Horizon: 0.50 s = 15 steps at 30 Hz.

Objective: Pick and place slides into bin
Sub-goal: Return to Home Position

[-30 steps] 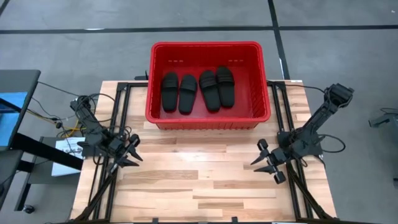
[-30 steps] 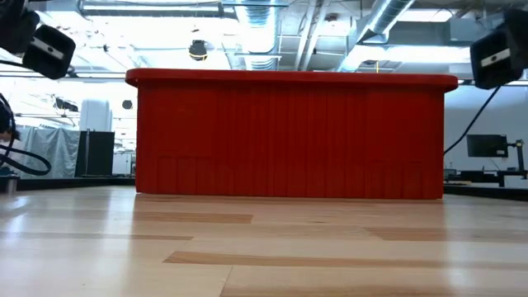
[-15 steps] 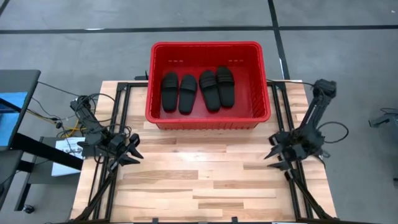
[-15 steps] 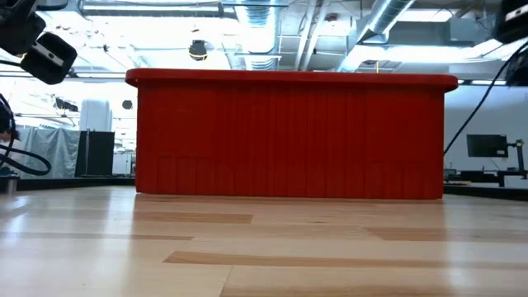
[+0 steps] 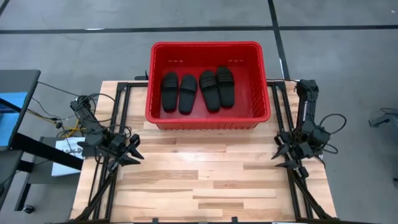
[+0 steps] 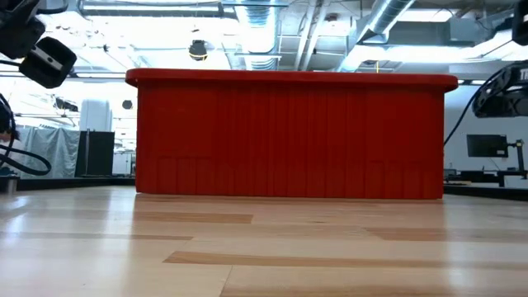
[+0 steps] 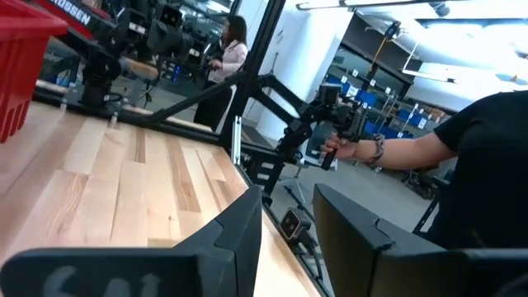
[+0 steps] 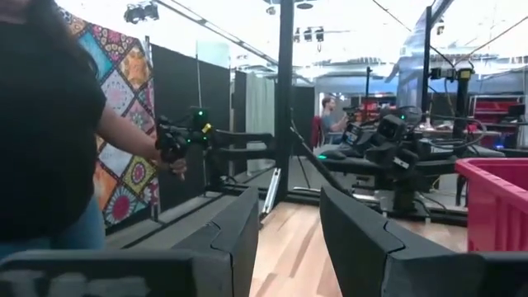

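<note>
Four matte black slip-on slides [image 5: 188, 93]: side by side inside the large red ribbed plastic bin [image 5: 205, 45]
Bin: at the far edge of the light wooden counter [image 5: 199, 180]
My left pincer [image 5: 134, 150]: fingers parted, holding nothing, at the counter's left edge
My right pincer [image 5: 277, 155]: fingers parted, holding nothing, at the right edge

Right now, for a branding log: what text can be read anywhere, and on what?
No text reads whole.
Dark bar: white lettering, cut off, perhaps ending "SEN".
White sheet beside the table: print too small.
Left gripper and right gripper housings: blurred marks, unreadable.
</note>
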{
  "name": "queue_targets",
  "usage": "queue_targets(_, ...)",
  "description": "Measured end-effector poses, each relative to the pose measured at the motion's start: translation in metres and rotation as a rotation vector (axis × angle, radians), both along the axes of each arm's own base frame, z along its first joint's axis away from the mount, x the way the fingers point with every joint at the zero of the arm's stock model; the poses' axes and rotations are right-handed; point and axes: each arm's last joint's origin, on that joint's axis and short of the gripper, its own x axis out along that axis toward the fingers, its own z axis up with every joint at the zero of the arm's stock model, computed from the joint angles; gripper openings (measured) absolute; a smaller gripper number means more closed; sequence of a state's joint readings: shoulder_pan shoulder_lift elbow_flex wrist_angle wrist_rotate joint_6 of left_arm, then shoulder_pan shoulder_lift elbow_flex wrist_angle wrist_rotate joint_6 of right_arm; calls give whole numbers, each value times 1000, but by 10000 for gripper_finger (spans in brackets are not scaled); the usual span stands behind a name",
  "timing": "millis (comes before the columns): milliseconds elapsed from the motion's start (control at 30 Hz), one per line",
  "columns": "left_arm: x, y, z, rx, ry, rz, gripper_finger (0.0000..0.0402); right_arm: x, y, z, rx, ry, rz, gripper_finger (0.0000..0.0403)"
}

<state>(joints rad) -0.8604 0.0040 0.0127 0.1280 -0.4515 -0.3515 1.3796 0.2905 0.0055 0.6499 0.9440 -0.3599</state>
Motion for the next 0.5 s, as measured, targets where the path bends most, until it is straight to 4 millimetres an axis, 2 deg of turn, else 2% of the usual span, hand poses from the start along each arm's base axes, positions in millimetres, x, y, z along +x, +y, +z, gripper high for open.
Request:
queue_targets(133,0,0,-2,-30,32,-6,103,2,0,-1,37,20,-3,122)
queue_targets(233,0,0,0,-42,19,-17,103,11,-2,-3,110,61,-79,122)
queue_targets(367,-3,-2,8,91,-84,-106,103,34,-5,-8,93,82,-212,122)
queue_targets(500,-4,1,19,173,-157,-56,103,65,-13,-6,5,90,-300,122)
